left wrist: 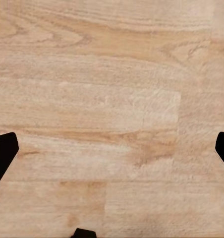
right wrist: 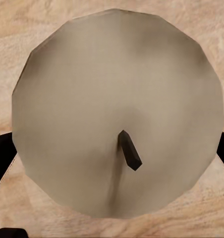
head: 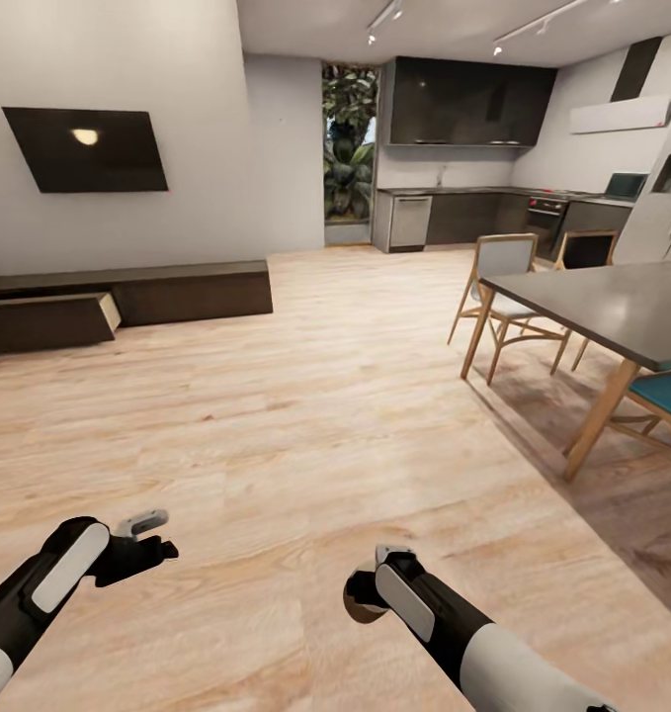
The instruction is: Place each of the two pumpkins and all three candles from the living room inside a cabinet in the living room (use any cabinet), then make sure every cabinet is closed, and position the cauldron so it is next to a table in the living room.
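Nearest, both arms hang low over bare wood floor [head: 305,435]. Right gripper [head: 363,600] is closed around a candle [right wrist: 117,114]; the wrist view looks down on its flat tan-grey top with a short dark wick, black fingers [right wrist: 3,153] hugging both sides. Left gripper [head: 147,542] holds nothing, fingers [left wrist: 3,153] spread wide apart over floorboards.

Farther off, the dining table [head: 612,302] stands ahead on the right side, wooden chairs [head: 498,287] around it. Well apart from the table, across open floor, the low dark cabinet [head: 192,292] sits along the wall under a TV [head: 86,148], one front [head: 48,321] pulled out, light inner edge showing. Beyond the table, the kitchen counters [head: 463,213] at the back.
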Motion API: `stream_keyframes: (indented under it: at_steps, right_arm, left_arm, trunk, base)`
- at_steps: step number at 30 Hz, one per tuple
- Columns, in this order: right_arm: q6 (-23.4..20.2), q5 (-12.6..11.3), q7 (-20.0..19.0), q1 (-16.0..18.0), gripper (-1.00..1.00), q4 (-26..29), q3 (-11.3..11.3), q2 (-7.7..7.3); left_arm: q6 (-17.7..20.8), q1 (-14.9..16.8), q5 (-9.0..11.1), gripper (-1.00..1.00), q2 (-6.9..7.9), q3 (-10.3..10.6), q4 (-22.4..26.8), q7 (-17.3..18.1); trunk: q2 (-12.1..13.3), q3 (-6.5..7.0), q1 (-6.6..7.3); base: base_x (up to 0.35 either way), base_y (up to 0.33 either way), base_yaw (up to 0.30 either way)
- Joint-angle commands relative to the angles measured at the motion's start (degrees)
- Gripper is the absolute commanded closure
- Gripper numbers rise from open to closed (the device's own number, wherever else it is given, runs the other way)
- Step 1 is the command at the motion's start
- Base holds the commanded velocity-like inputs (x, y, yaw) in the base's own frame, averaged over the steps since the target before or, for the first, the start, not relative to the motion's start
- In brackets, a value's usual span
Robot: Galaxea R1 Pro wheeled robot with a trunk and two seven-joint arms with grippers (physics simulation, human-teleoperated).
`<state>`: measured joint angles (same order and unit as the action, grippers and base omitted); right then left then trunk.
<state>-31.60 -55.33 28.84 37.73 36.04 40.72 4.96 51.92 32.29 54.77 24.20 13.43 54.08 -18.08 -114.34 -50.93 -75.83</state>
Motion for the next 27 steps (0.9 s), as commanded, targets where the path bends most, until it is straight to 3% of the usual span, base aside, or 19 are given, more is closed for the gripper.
stream_keyframes:
  at_steps: [1, 19, 27]
  right_arm:
    - [0.0, -0.5, 0.5, 0.1, 1.0, 0.1, 0.2, -0.03]
    - [0.0, -0.5, 0.5, 0.1, 1.0, 0.2, 0.2, 0.05]
    - [0.0, -0.5, 0.5, 0.1, 1.0, 0.3, 0.2, 0.14]
  left_arm:
    - [0.0, 0.0, 0.6, -1.0, 0.06, 0.2, 0.1, -0.6]
    - [0.0, 0.0, 0.6, -1.0, 0.12, 0.2, 0.1, -0.6]
    - [0.0, 0.0, 0.6, -1.0, 0.13, 0.2, 0.1, -0.6]
  trunk:
    - [0.0, -0.05, -0.03]
    - [0.0, -0.06, -0.03]
    - [0.0, -0.47, -0.03]
  base:
    - [0.33, 0.0, 0.002]
    - [0.33, 0.0, 0.0]
    - [0.33, 0.0, 0.144]
